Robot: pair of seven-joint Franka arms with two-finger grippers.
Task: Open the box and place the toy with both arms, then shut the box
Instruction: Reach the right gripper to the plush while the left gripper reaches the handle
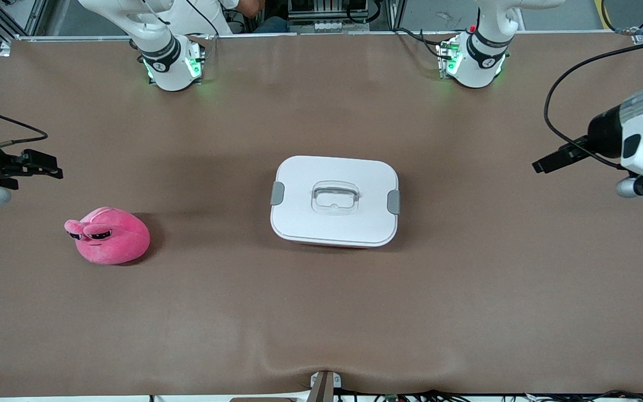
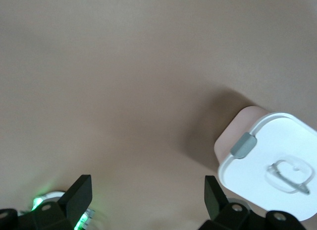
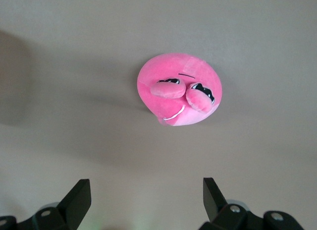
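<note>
My box [image 1: 334, 201] sat in the middle of the brown table [image 1: 321, 312]. Its white lid [image 1: 355, 223] was on, and both grey clips [image 1: 277, 193] were down at its two ends. The clear handle [image 1: 335, 200] lay flat in the middle of the lid. In my left wrist view I could see a bit of the pink tub [image 2: 237, 128] under the lid.

My pink toy [image 1: 108, 235] lay on the table toward my right arm's end, well apart from the box and a little nearer to the front camera. Its sleepy eyes [image 1: 94, 230] stuck out on top.

My left gripper [image 1: 547, 163] hung in the air over my left arm's end of the table, fingers spread wide, holding nothing. My right gripper [image 1: 42, 166] hung over the table's other end, close to the toy, fingers spread wide too, with nothing in them.
</note>
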